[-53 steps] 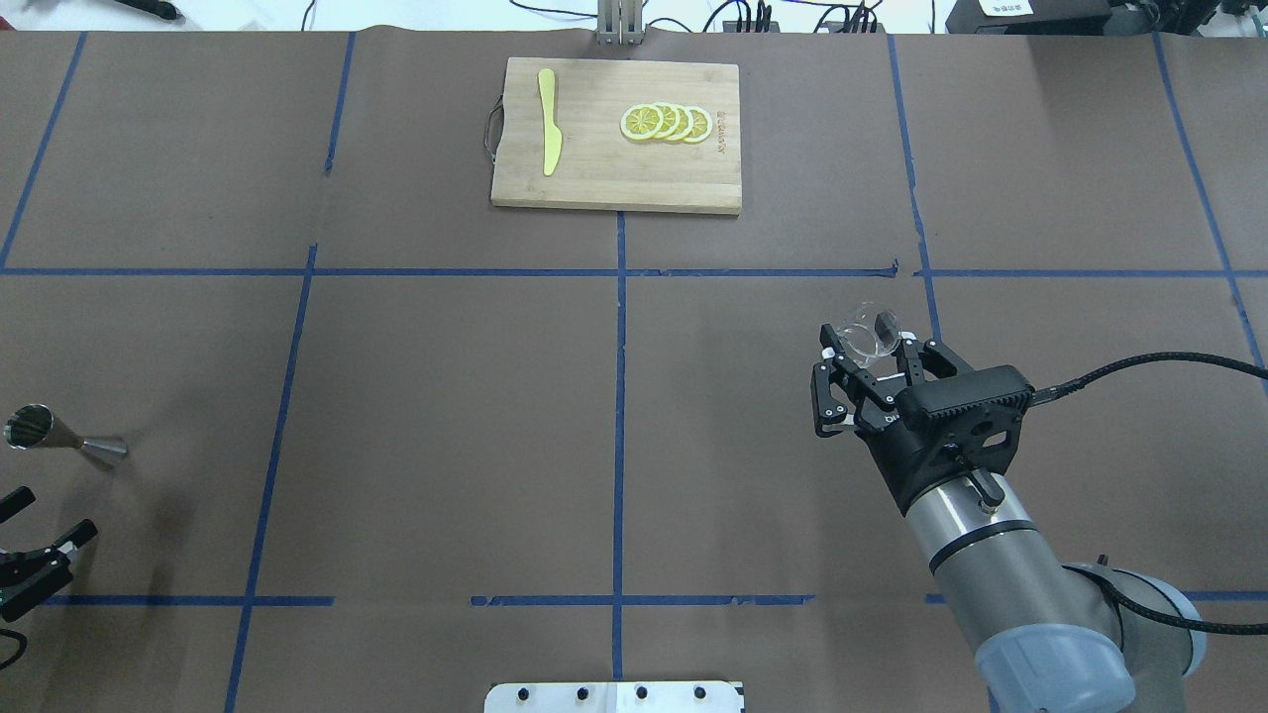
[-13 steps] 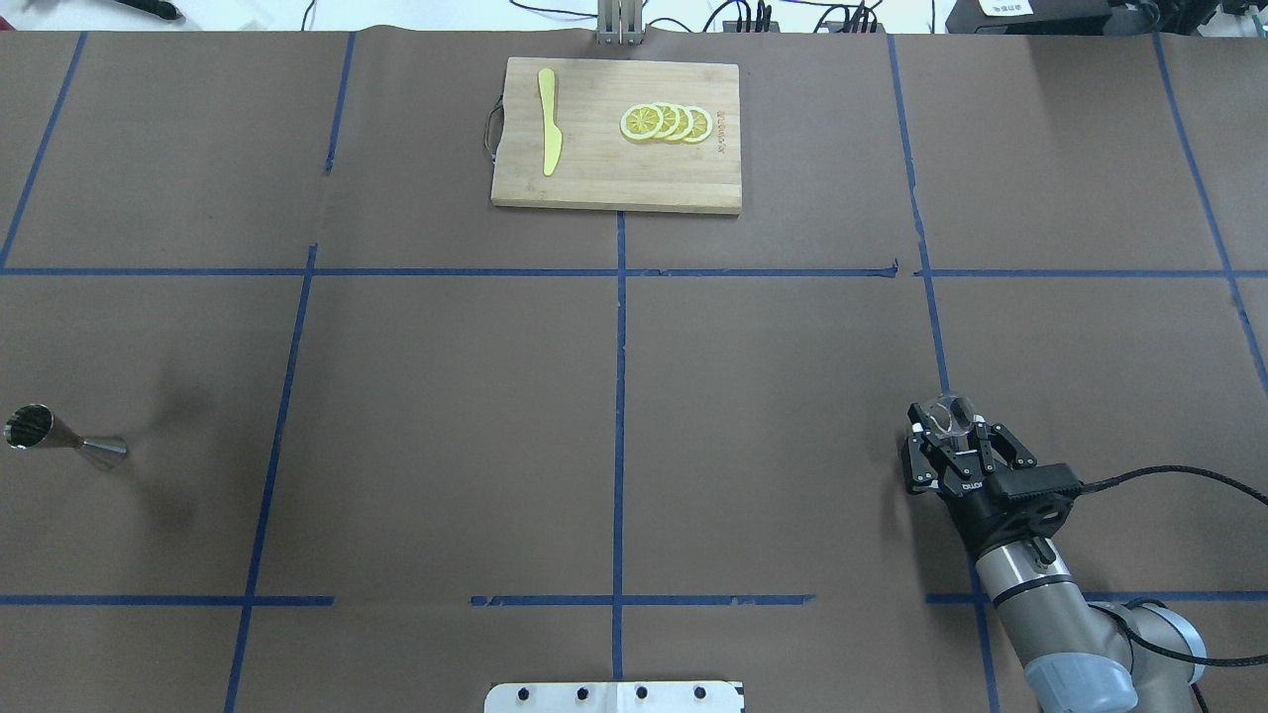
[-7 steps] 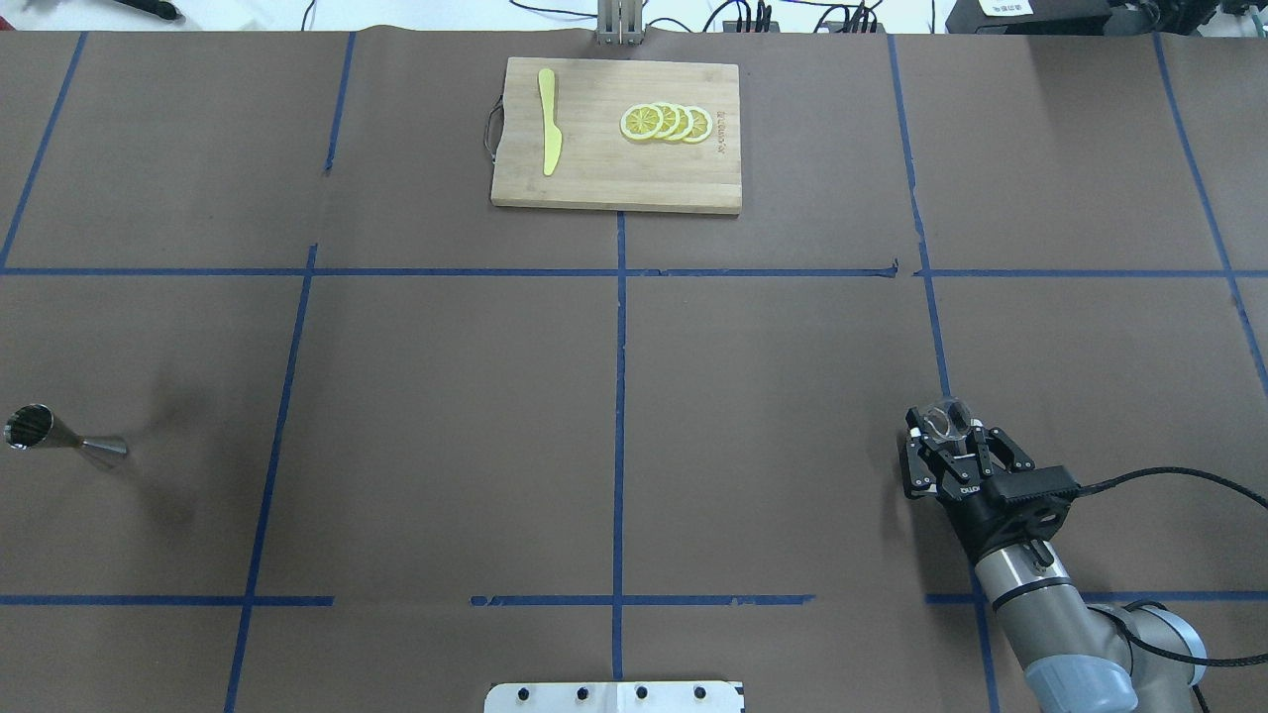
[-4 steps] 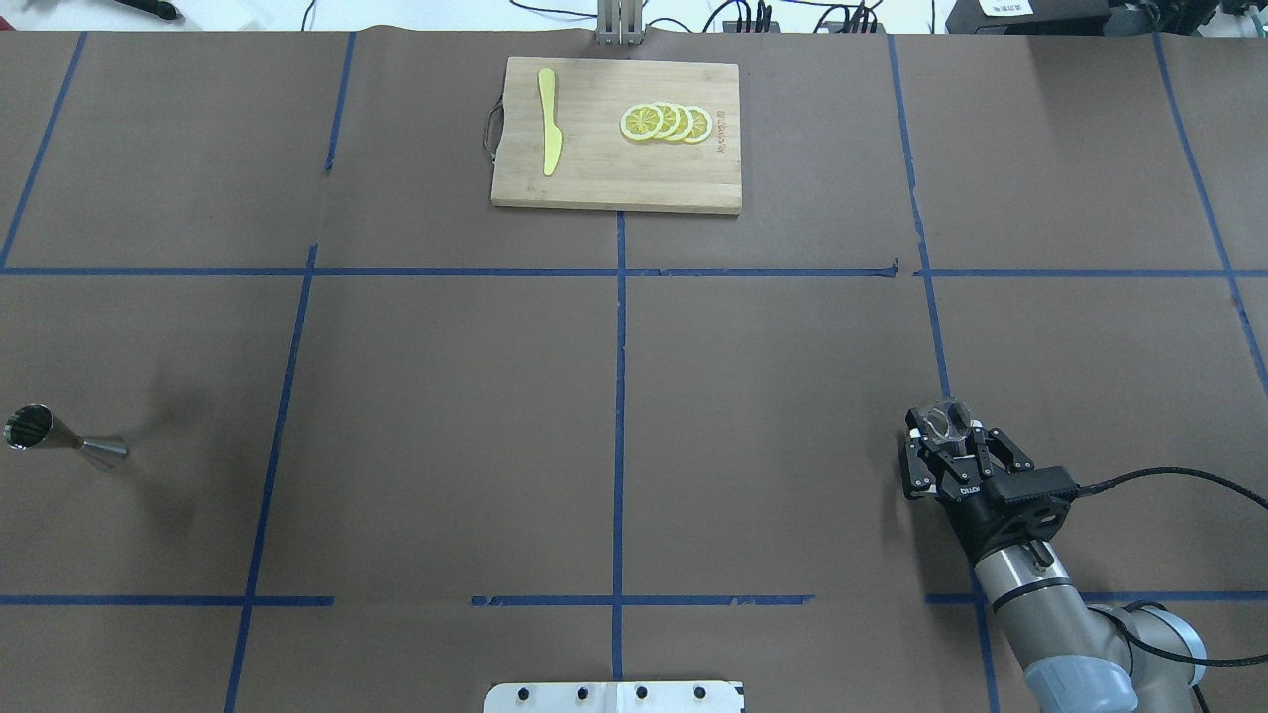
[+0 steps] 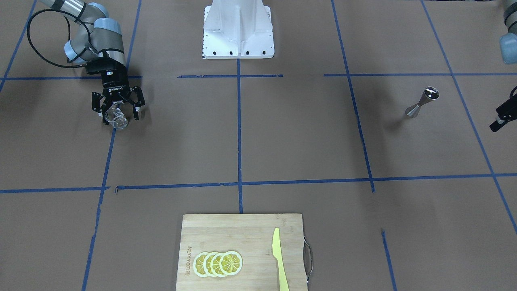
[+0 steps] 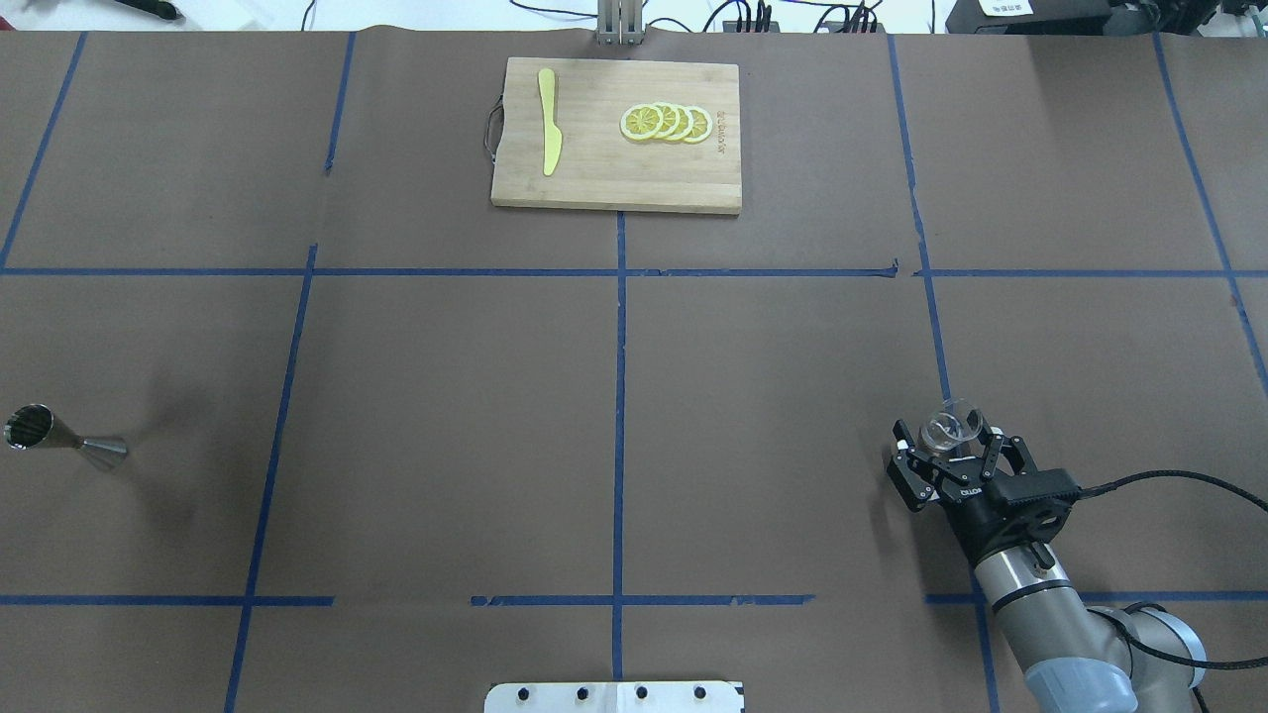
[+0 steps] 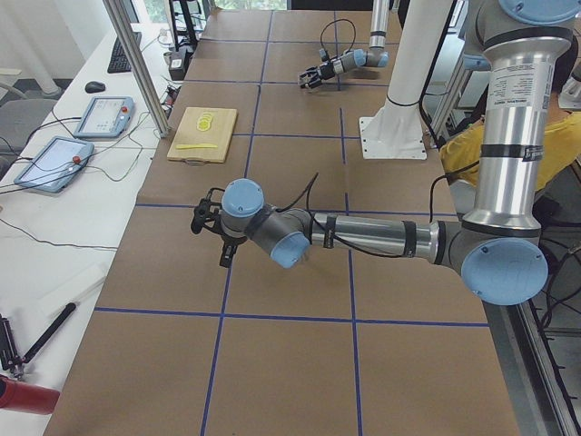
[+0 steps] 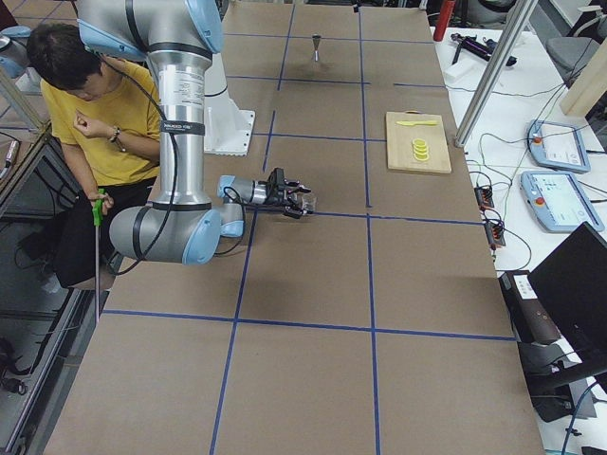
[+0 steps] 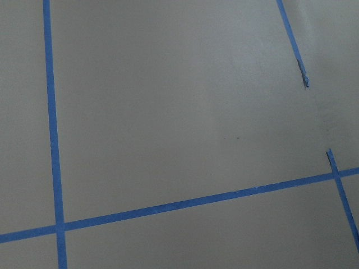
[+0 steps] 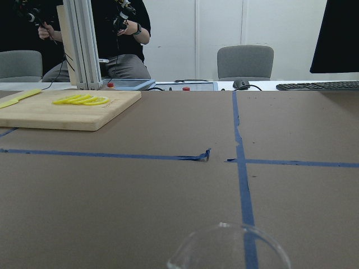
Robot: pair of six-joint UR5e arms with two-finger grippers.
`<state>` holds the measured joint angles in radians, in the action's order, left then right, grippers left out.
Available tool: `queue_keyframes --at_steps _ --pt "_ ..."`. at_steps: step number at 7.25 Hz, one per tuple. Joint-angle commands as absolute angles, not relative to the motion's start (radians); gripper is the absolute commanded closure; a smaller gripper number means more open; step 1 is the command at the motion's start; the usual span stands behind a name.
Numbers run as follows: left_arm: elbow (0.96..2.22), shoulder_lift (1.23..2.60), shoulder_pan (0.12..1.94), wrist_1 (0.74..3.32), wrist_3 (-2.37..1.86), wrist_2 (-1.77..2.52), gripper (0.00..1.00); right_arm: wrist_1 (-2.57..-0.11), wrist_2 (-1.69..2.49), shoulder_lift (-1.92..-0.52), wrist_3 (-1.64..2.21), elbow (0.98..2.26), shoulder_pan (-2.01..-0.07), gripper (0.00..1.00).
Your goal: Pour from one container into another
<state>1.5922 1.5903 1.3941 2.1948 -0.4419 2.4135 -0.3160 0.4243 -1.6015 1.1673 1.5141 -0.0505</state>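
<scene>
The small clear glass cup (image 6: 946, 429) stands upright on the brown paper at the near right, beside a blue tape line. My right gripper (image 6: 947, 443) is open, a finger on either side of the cup (image 5: 116, 118) and apart from it. The right wrist view shows only the cup's rim (image 10: 230, 246) at its bottom edge. The steel jigger (image 6: 61, 437) stands alone at the far left (image 5: 422, 103). Only a black piece of my left gripper (image 5: 503, 114) shows at the front-facing view's edge, so I cannot tell its state.
A wooden cutting board (image 6: 616, 188) with lemon slices (image 6: 666, 122) and a yellow knife (image 6: 548, 121) lies at the table's far middle. The white robot base (image 5: 238, 30) stands at the near middle. A person in yellow (image 8: 90, 104) sits beside the robot.
My right gripper carried the glass cup back and down to the near right, then opened its fingers off it. The left gripper has left the overhead view. The jigger has not moved.
</scene>
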Motion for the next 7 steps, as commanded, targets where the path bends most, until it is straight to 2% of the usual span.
queue_keyframes --at_steps 1,4,7 --pt "1.591 1.588 1.394 2.197 -0.442 2.413 0.0 -0.316 0.423 -1.601 1.167 1.514 -0.048 0.0" --pt "1.591 1.586 1.394 2.197 -0.442 2.413 0.0 -0.244 0.391 -1.629 1.167 1.517 -0.02 0.0" --pt "1.589 1.583 1.394 2.197 -0.442 2.413 0.0 -0.056 0.269 -1.74 1.166 1.519 0.137 0.0"
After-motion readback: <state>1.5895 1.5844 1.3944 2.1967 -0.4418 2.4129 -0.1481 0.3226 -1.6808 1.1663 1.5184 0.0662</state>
